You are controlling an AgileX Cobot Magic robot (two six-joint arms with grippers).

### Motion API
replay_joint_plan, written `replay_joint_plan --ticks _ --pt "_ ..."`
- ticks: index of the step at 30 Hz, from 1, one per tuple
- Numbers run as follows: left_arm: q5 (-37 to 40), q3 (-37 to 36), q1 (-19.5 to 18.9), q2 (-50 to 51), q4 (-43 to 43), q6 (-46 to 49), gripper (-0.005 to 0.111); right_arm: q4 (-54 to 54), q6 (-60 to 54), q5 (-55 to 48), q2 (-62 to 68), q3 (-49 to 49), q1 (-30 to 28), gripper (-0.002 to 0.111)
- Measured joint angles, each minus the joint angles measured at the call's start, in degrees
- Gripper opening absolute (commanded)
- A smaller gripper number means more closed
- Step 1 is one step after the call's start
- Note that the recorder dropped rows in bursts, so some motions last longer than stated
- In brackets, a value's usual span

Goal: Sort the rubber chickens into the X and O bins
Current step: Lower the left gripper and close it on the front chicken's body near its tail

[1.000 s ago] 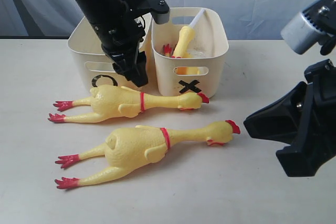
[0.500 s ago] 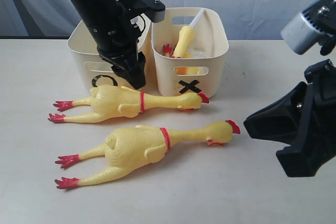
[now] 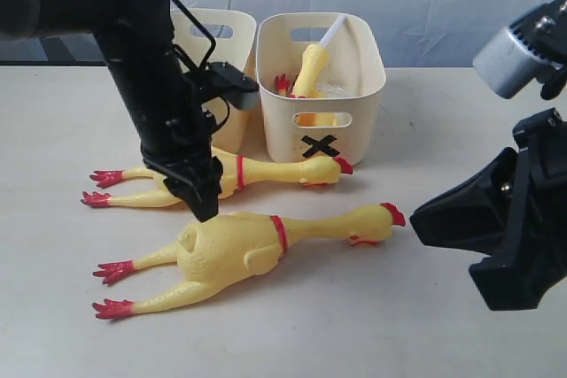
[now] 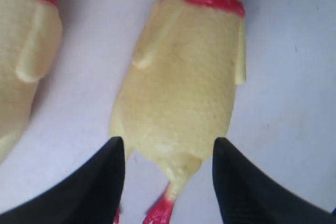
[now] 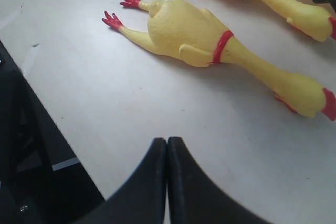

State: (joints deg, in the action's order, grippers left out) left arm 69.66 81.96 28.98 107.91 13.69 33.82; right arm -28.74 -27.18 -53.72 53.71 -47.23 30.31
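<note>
Two large rubber chickens lie on the table before the bins. The front chicken (image 3: 239, 250) (image 4: 184, 87) (image 5: 184, 30) has its feet to the left. My left gripper (image 3: 204, 208) (image 4: 166, 145) is open just over its rump, one finger on either side of the tail end. The back chicken (image 3: 275, 170) (image 4: 21, 51) lies beside it. A smaller chicken (image 3: 312, 66) with a white tube stands in the X bin (image 3: 292, 121). My left arm hides most of the O bin (image 3: 232, 121), including its mark. My right gripper (image 5: 167, 141) is shut on nothing, off to the right.
The right arm's black body (image 3: 505, 219) fills the right side of the exterior view, near the front chicken's head (image 3: 376, 223). A dark table edge (image 5: 31, 129) shows in the right wrist view.
My left gripper has come away from the bins, forward and down over the back chicken, to the front chicken's rump. The chickens and the right arm have not moved.
</note>
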Motion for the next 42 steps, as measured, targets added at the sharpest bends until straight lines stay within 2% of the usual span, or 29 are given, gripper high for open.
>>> replay_joint_plan --ticks 3,9,16,20,25,28,42 --pt "-2.54 -3.54 0.00 -0.95 0.13 2.55 0.049 -0.11 0.00 0.00 0.00 0.00 0.00 0.000" --pt "-7.44 -8.09 0.16 -1.64 7.13 13.48 0.049 -0.11 0.00 -0.06 0.00 0.00 0.00 0.000" --pt "-13.84 -9.42 0.16 -1.64 4.51 16.71 0.049 -0.11 0.00 -0.06 0.00 0.00 0.00 0.000" --pt "-14.46 -9.42 0.16 -1.64 7.04 21.56 0.049 -0.11 0.00 -0.06 0.00 0.00 0.00 0.000" --pt "-14.55 -9.42 0.16 -1.64 10.62 26.69 0.062 -0.11 0.00 -0.06 0.00 0.00 0.00 0.000" --pt "-14.55 -9.42 0.16 -1.64 11.06 27.52 0.067 -0.11 0.00 -0.18 0.00 0.00 0.00 0.000" --pt "-14.58 -11.24 0.16 -1.64 10.73 27.75 0.067 -0.11 0.00 -0.89 0.00 0.00 0.00 0.000"
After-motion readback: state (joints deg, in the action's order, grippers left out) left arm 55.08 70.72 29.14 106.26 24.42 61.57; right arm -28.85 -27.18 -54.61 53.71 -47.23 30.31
